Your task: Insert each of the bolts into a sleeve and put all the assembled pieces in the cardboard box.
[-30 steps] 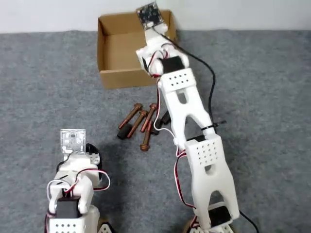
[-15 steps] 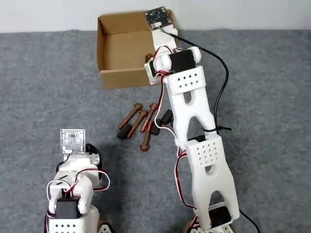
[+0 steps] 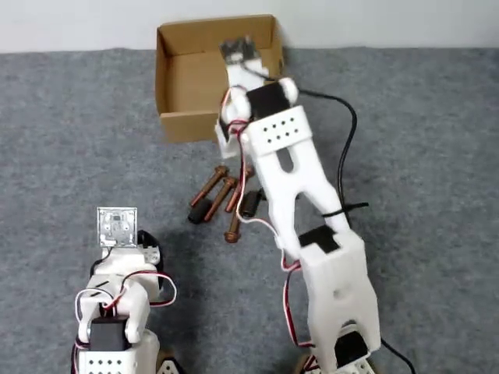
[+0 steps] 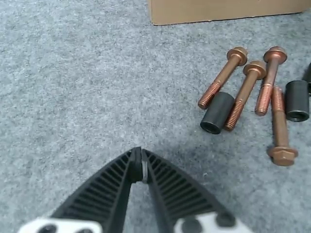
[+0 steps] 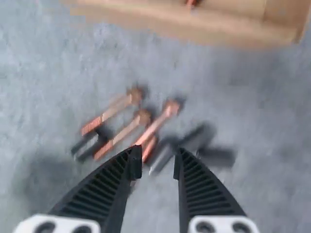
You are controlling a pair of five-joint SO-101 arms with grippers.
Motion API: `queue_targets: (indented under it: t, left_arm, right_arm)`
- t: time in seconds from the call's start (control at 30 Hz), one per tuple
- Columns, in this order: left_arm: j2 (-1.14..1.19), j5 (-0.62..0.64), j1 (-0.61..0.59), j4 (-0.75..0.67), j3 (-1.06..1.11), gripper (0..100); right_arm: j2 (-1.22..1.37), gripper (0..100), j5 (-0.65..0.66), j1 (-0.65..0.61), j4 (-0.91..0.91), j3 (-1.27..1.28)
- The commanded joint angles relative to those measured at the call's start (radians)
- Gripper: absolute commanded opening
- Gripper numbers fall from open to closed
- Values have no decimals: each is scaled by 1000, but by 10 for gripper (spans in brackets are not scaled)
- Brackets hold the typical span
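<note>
Has drawn the right hand (image 5: 155, 158) back from over the cardboard box (image 3: 187, 125) within the last second and down toward the loose parts; open now, gripping nothing. Suggests one delivery made: a copper piece (image 5: 191, 4) inside the box, too blurred to confirm. Leaves four bolts (image 4: 244, 94) and at least two sleeves (image 4: 217, 112) near the box's front wall on the tabletop (image 4: 73, 73). Copper-coloured bolts with threaded shanks and flanged hex heads; short, smooth black tubes for sleeves; grey fuzzy felt over the tabletop; plain brown card. Keeps the left hand (image 4: 138, 160) closed and empty, apart from the parts
</note>
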Motion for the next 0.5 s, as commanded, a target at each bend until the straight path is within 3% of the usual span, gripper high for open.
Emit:
queue_targets:
  t: [0.0,0.23,0.47]
  left_arm:
    - [0,6,-6,6,-4,5]
    - [0,6,-6,14,-4,5]
    - [0,8,-6,15,-4,5]
  right_arm:
    - [-101,108,-109,-12,39,155]
    - [-30,106,-222,-38,38,216]
    - [65,107,-232,-65,2,216]
